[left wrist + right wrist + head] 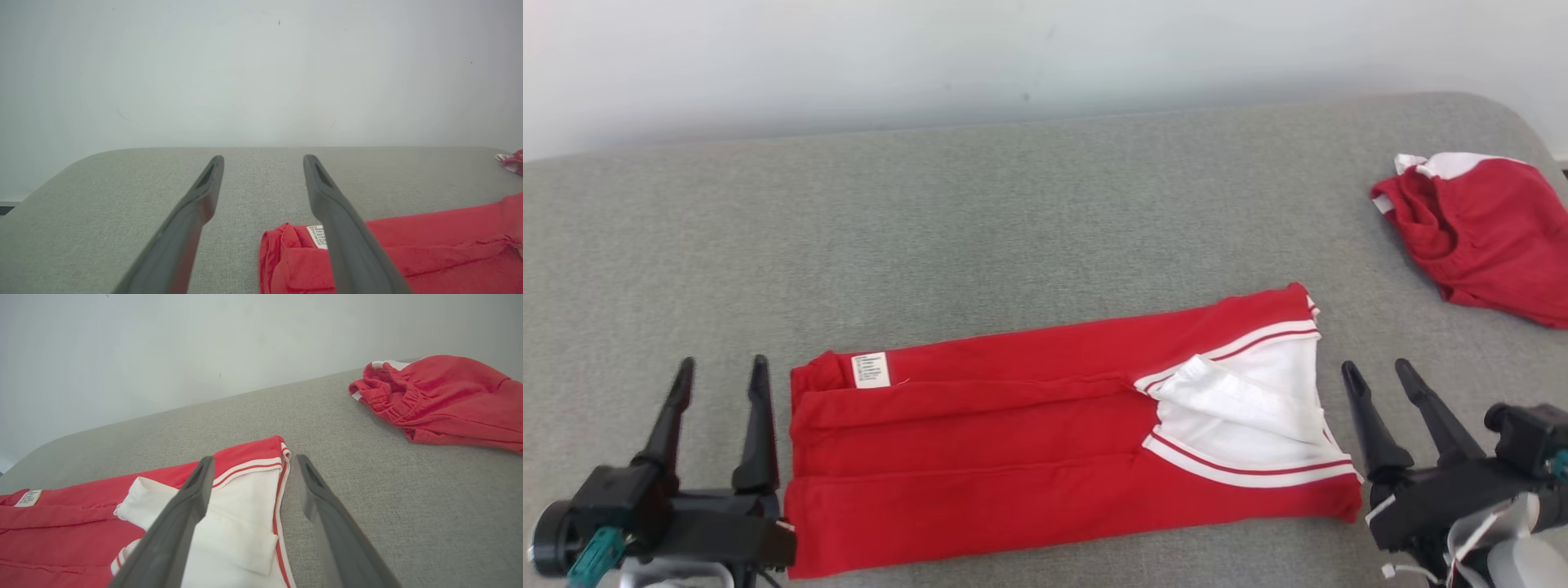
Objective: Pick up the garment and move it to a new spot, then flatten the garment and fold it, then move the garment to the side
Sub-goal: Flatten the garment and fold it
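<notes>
In the head view, a red cotton garment (1013, 457) with white panels and red-striped trim lay on the grey fabric-covered surface (1013, 212). It was folded lengthwise into a long flat band, with a small white care label (870, 370) near its left end. The left claw (724, 362) stood just beside the garment's left end, and the right claw (1376, 366) stood just beside its right end. Both had their dark fingers spread and held nothing. A second red garment (1494, 237), crumpled, lay well apart from the folded one, beyond its right end and farther back. Judging by this, the pick-up, the flattening and at least one fold were done. The move to the side remained, and perhaps a fold across the length.

In the left wrist view, the left claw (263, 158) gaped open over the bare surface (102, 204). The garment (429, 245) lay to one side, and the finger nearer it crossed in front of the care label (318, 236). That finger did not touch the cloth.

In the right wrist view, the right claw (255, 458) was likewise open and empty. One finger hung over the white panel at the right end of the garment (73, 531), and the striped hem ran into the gap between the fingers. The other finger hung over the bare surface. The second red garment (449, 396) lay well beyond.
</notes>
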You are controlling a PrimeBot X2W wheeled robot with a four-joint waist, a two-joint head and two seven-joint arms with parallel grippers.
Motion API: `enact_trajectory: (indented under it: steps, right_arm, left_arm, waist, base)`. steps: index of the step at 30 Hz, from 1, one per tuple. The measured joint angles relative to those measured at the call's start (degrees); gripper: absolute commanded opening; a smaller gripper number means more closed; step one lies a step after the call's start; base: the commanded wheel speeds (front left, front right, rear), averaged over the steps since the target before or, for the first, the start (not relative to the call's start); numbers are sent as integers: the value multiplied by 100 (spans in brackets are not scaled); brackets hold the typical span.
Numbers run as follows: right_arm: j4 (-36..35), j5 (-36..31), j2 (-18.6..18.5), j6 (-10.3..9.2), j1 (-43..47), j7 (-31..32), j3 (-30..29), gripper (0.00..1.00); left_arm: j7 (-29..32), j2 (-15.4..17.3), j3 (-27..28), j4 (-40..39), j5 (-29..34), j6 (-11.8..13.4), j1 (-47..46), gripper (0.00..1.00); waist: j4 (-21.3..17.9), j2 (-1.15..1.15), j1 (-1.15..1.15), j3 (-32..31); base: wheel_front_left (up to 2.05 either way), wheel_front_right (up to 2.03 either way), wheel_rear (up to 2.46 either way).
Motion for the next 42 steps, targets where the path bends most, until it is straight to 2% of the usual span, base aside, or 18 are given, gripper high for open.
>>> enact_trajectory:
  steps: [5, 14, 19, 30, 31, 32, 38, 42]
  right_arm:
    - [435, -331, 64, 0, -368, 424, -171, 100]
    - [1581, -587, 88, 0, -871, 900, -79, 100]
    - [2375, -587, 45, 0, -983, 1103, 169, 100]
    - [3382, -511, 77, 0, -1629, 1113, 591, 100]
    - [3421, -459, 79, 0, -1661, 1126, 651, 28]
    - [3450, -392, 75, 0, -1681, 1120, 704, 0]
    - [3722, -138, -32, 12, -1768, 857, 808, 0]
    - [3994, -133, -445, 11, -1796, 616, 689, 0]
  left_arm:
    - [0, -293, 463, -347, 534, 43, 341, 100]
    - [1, -714, 724, -388, 1112, -64, 786, 100]
    - [1, -831, 817, -238, 1269, -227, 886, 100]
    - [1, -1002, 1015, -222, 1433, -380, 888, 100]
    - [1, -1013, 1028, -216, 1440, -410, 888, 100]
    - [1, -1023, 1042, -207, 1463, -411, 888, 100]
    - [0, -1061, 1106, -137, 1560, -460, 975, 100]
    - [1, -1072, 1124, -79, 1612, -467, 1001, 100]
  waist:
    - [154, 0, 0, -68]
    - [485, 0, 0, -191]
    - [668, 1, 1, -259]
    - [675, 0, 1, -233]
    - [677, 0, 1, -240]
    - [677, 0, 1, -252]
    - [633, 0, 0, -379]
    - [577, 1, 1, -478]
  base:
    - [0, 0, 0]
    - [0, 0, 0]
    - [0, 0, 0]
    - [0, 0, 0]
    - [0, 0, 0]
    - [0, 0, 0]
    - [0, 0, 0]
    - [0, 0, 0]
